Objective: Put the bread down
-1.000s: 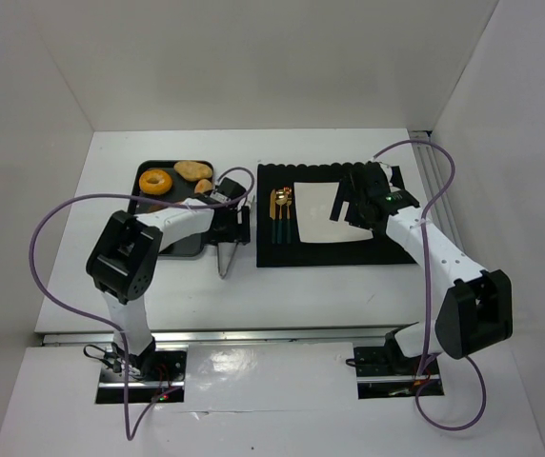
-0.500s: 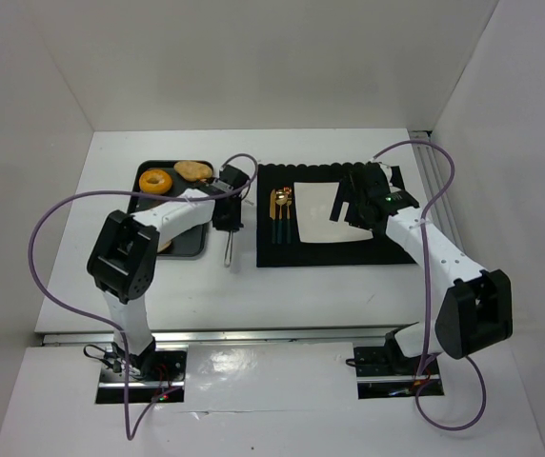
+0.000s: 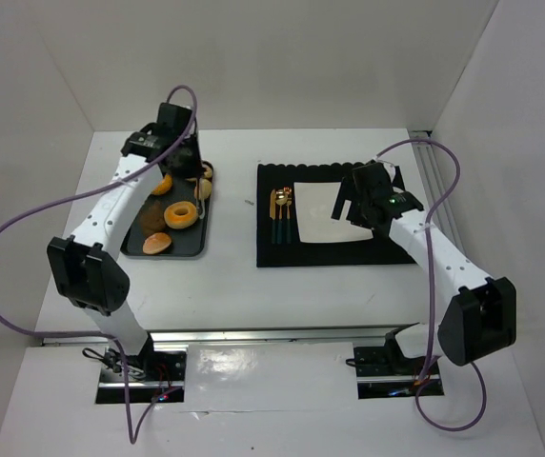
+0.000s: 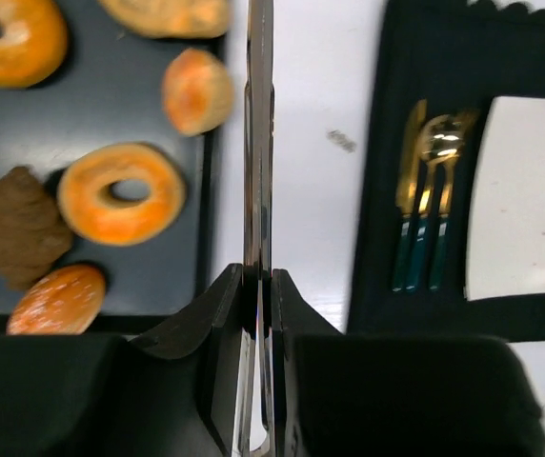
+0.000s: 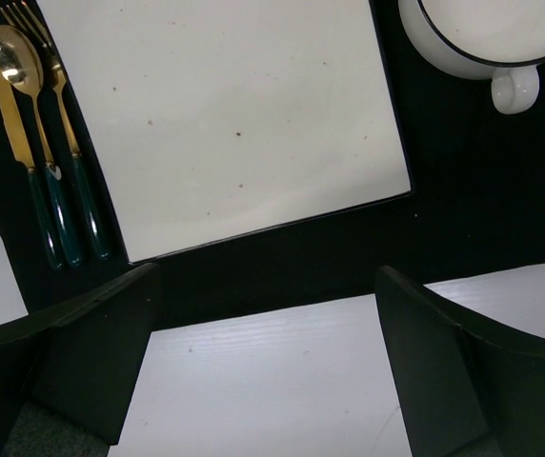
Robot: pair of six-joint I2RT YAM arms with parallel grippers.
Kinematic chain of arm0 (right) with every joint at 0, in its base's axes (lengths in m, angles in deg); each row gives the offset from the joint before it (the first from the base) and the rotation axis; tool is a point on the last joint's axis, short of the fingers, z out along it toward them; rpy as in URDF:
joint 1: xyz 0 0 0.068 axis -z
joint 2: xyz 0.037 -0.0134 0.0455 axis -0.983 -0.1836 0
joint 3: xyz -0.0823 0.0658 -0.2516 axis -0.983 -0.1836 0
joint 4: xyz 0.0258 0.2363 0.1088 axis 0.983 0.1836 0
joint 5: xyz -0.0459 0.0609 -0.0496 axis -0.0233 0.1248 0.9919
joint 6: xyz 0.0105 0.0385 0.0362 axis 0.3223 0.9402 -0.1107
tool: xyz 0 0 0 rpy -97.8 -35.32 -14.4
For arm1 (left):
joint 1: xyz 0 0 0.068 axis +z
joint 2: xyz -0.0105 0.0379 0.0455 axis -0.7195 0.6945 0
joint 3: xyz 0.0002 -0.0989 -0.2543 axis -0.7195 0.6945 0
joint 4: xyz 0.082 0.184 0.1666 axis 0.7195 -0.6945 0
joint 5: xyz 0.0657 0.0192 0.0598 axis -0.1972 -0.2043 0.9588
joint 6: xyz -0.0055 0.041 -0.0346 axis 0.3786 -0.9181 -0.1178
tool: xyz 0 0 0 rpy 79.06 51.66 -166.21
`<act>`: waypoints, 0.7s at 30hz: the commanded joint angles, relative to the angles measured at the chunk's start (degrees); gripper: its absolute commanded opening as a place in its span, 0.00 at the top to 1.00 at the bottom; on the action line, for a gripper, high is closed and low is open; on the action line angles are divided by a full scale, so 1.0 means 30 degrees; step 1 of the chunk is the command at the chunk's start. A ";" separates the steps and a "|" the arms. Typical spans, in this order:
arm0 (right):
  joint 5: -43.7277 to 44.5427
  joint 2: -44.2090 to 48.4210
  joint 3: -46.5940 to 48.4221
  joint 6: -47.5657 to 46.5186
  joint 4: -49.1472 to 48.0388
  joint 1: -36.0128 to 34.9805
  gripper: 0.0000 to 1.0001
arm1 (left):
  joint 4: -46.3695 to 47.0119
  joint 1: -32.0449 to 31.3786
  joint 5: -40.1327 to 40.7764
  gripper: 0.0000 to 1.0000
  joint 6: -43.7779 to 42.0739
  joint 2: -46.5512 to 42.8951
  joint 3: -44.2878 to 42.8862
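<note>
White walls (image 3: 282, 67) close in a white table (image 3: 225, 286) on three sides. A black placemat (image 3: 320, 255) lies under the right pincer (image 5: 263, 352), whose fingers (image 5: 91, 352) stand wide apart and hold nothing. Ahead of them sits a square white plate (image 5: 225, 124), with a white cup (image 5: 514, 90) ahead and to their right.

A dark tray (image 4: 82, 105) lies below and to the left of the left pincer (image 4: 258, 286). All the bread (image 4: 120, 190) is on it, loose: two rings, a brown chunk and three rolls. The long roll (image 4: 168, 14) far ahead lies crosswise to the pincer's reach. The oval roll (image 4: 58, 297), nearest its left finger, slants with one end toward that finger.

The gold, teal-handled cutlery (image 4: 420, 252) lies ahead to the right, pointing away.

The left pincer is clamped on thin metal tongs (image 4: 258, 143), blades pressed together, running straight ahead over the tray's right edge.
</note>
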 commanded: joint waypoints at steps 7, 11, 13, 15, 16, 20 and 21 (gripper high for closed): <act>0.0505 0.1202 0.0291 0.0120 -0.0554 -0.0160 0.00 | -0.2554 0.4015 -0.4521 0.84 -0.1397 0.0843 -0.0943; 0.0505 0.1202 0.0114 0.0294 -0.0554 -0.0160 0.00 | -0.2554 0.5012 -0.5752 0.74 -0.1397 0.1282 -0.1118; 0.0505 0.1202 0.0113 0.0296 -0.0554 -0.0334 0.00 | -0.2349 0.5365 -0.6252 0.65 -0.1397 0.1719 -0.1118; 0.0679 0.1202 0.0113 0.0296 -0.0554 -0.0336 0.00 | -0.2175 0.5919 -0.6750 0.60 -0.1397 0.1721 -0.0944; 0.0681 0.1376 0.0113 0.0296 -0.0554 -0.0336 0.00 | -0.1942 0.5922 -0.6984 0.58 -0.1194 0.1895 -0.0943; 0.0681 0.1377 -0.0061 0.0470 -0.0554 -0.0336 0.00 | -0.1588 0.6449 -0.8041 0.53 -0.1018 0.1897 -0.0533; 0.0681 0.1377 -0.0062 0.0472 -0.0554 -0.0336 0.00 | -0.1588 0.6623 -0.8041 0.53 -0.1016 0.1897 -0.0358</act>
